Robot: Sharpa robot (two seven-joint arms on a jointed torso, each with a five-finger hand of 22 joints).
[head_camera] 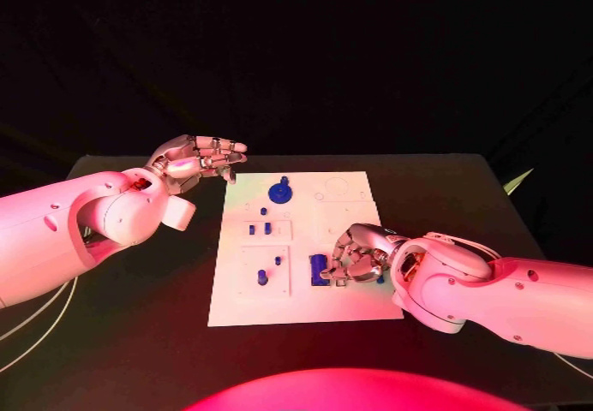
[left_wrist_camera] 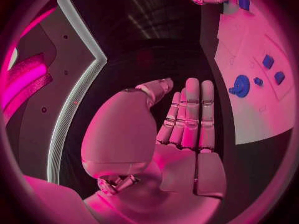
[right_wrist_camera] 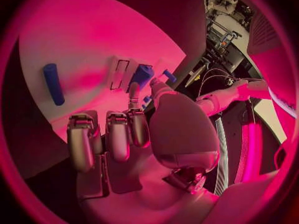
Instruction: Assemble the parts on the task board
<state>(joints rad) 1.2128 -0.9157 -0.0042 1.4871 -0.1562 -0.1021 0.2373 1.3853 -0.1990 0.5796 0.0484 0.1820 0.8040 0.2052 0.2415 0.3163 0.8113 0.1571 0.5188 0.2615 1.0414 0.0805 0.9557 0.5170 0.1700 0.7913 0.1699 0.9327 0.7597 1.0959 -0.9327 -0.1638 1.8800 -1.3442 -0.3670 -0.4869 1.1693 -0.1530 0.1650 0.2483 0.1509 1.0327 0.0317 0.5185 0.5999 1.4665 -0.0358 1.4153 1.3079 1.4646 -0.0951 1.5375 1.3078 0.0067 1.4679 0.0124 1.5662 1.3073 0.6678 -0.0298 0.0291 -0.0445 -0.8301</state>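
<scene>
The white task board (head_camera: 358, 300) lies in the middle of the black table. My right hand (head_camera: 358, 257) hovers over its near right part, thumb and a finger pinching a short blue part (head_camera: 319, 267) (right_wrist_camera: 142, 74). A blue rod (right_wrist_camera: 54, 83) lies flat on the board beside that hand. A round blue part (head_camera: 282, 190) (left_wrist_camera: 241, 85) sits near the board's far edge. Small blue parts (head_camera: 257, 229) stand in the left blocks. My left hand (head_camera: 198, 158) (left_wrist_camera: 187, 119) hovers off the board's far left corner, holding nothing, fingers straight.
Two raised white blocks with slots (head_camera: 266, 257) line the board's left side. Faint round outlines (head_camera: 340, 193) mark the far right of the board. Black table (head_camera: 148, 342) surrounds the board on all sides.
</scene>
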